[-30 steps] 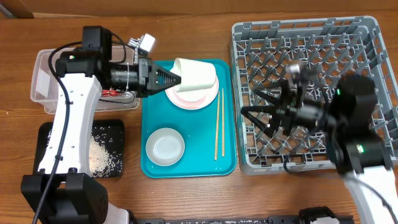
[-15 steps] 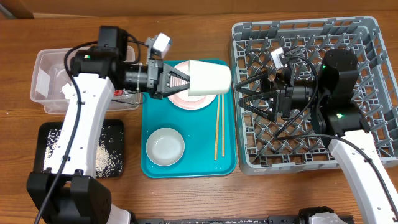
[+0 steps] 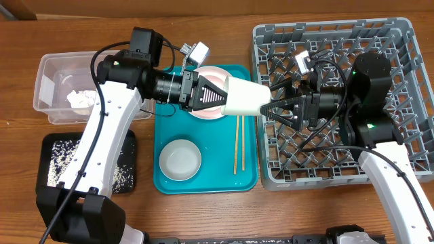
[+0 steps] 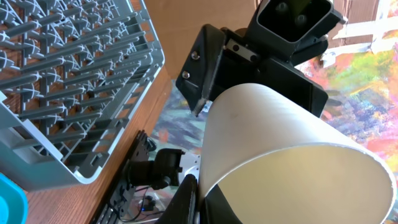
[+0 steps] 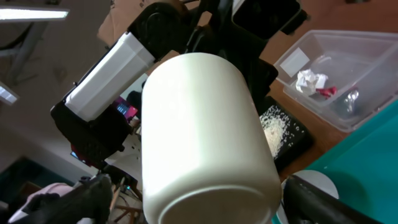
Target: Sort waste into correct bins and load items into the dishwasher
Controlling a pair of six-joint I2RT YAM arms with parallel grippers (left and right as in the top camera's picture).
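1. The left gripper (image 3: 224,96) clamps the rim of one small white cup (image 3: 245,99). The cup lies level above the 1 o'clock corner of the teal plastic tray (image 3: 251,177), its base pointing to 3 o'clock.
2. The right gripper (image 3: 268,103) is spread wide and brackets that base; I cannot tell whether it touches.
3. On the tray are one pale pink round plate (image 3: 203,112), one white round bowl (image 3: 180,160) at 7 o'clock, and two thin wooden chopsticks (image 3: 239,146).
4. One square grey pegged rack (image 3: 401,163) sits at 3 o'clock.

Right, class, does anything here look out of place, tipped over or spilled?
The white cup is tipped on its side in mid-air, pinched at its rim by the left gripper, base toward the open right gripper: held, not fallen. Rice grains lie scattered, but inside the black tray.
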